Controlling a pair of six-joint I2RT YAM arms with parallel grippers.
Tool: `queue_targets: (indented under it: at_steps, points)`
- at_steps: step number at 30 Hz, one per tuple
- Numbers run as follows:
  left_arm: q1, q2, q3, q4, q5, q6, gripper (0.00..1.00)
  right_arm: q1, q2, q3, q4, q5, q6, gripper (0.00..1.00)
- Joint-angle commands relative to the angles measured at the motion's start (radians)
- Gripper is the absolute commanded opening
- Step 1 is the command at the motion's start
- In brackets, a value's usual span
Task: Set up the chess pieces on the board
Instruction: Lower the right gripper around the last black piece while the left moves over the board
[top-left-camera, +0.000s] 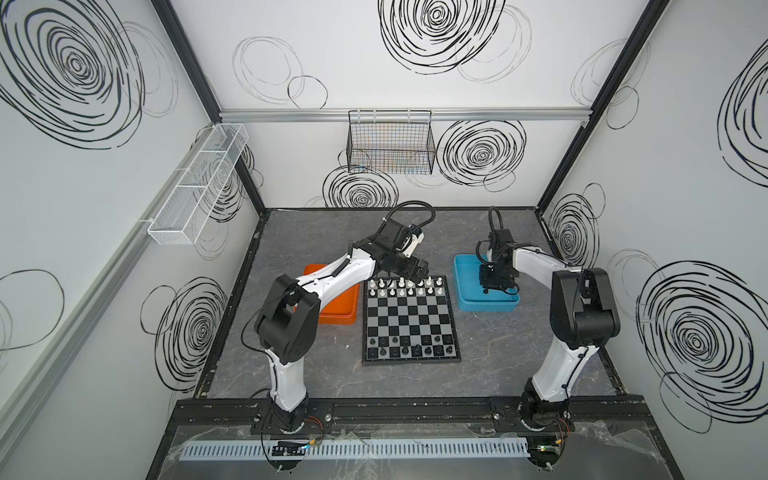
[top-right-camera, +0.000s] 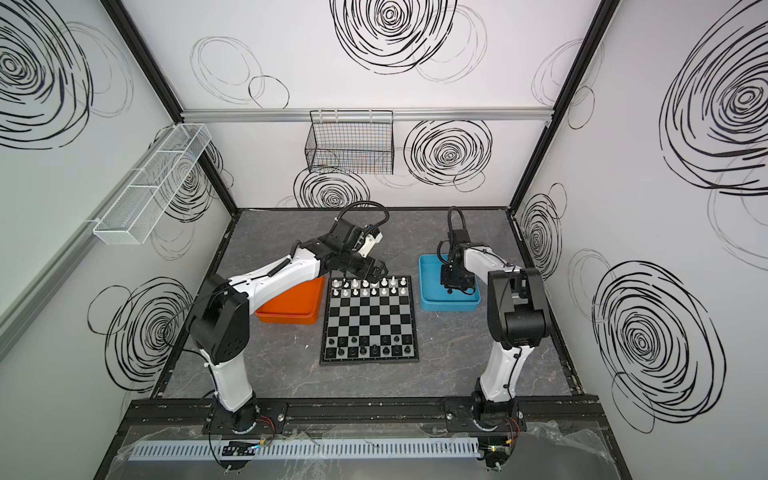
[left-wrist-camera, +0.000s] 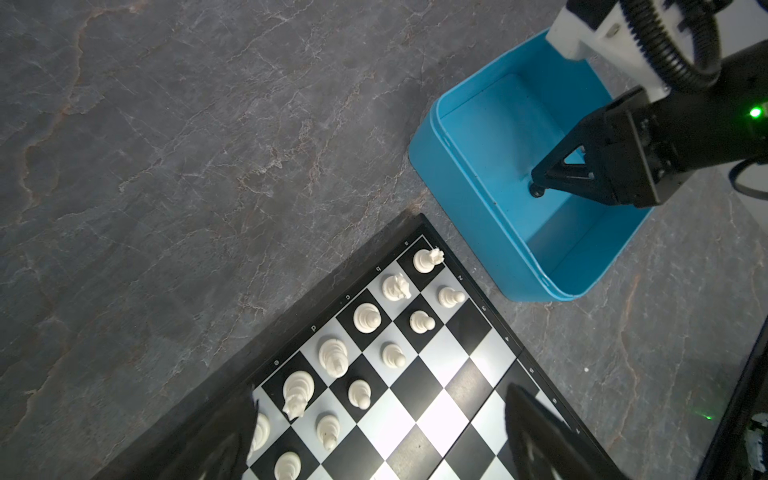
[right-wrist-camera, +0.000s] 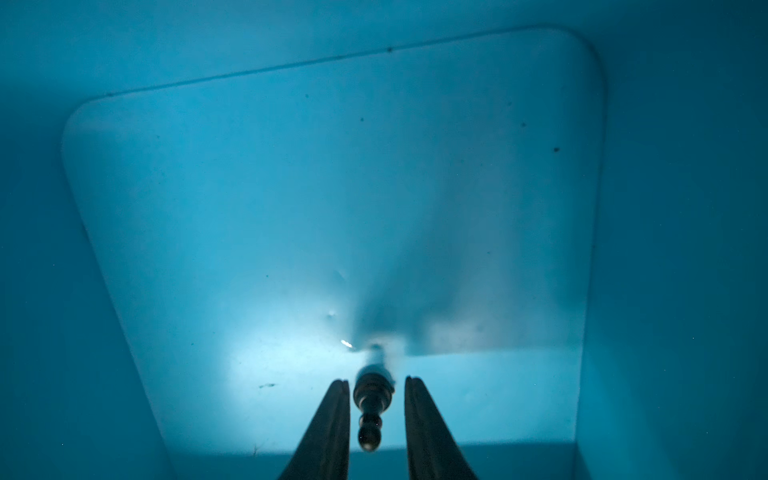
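Orange tray (top-left-camera: 334, 321) sits leftmost, and no piece shows in the part of it not covered by the left arm. Just right of it, the left gripper (left-wrist-camera: 382, 395) hangs over the board's far edge with its jaws spread wide and nothing between them. The board (top-left-camera: 409, 320) lies in the middle. White chess pieces (top-left-camera: 402, 287) fill its two far rows and black chess pieces (top-left-camera: 405, 351) line the two near rows, where one pawn square seems bare.

Rightmost is the blue tray (top-left-camera: 465, 305), where the work is. The right gripper (right-wrist-camera: 376, 381) reaches down to the tray floor, its jaws a little apart on either side of a lone black piece (right-wrist-camera: 372, 400). A sliver of floor shows on each side, so nothing is gripped yet. Whether the piece stands or lies, I cannot tell.

To do this pick well, I would keep the piece centred so both fingers meet it together, since one finger arriving first would likely skid such a small, smooth thing aside. I would pinch at the narrow waist, lift straight up past the tray wall, then cross to the near rows, well apart from the left arm.
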Motion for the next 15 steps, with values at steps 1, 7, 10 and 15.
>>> queue_targets:
  at_steps: [1, 7, 10, 15]
  points:
    - [-0.004, 0.017, -0.003, 0.020, -0.010, 0.020, 0.96, -0.005, 0.018, -0.003, -0.041, 0.001, 0.000, 0.27]
    - [-0.009, 0.017, -0.002, 0.016, -0.024, 0.025, 0.96, -0.005, 0.019, -0.009, -0.042, 0.000, 0.002, 0.22]
    - [-0.011, 0.017, -0.002, 0.014, -0.029, 0.025, 0.96, -0.005, 0.019, -0.010, -0.045, 0.000, 0.000, 0.19]
    - [-0.011, 0.018, -0.002, 0.014, -0.036, 0.024, 0.96, -0.005, 0.013, -0.005, -0.051, 0.002, 0.000, 0.14]
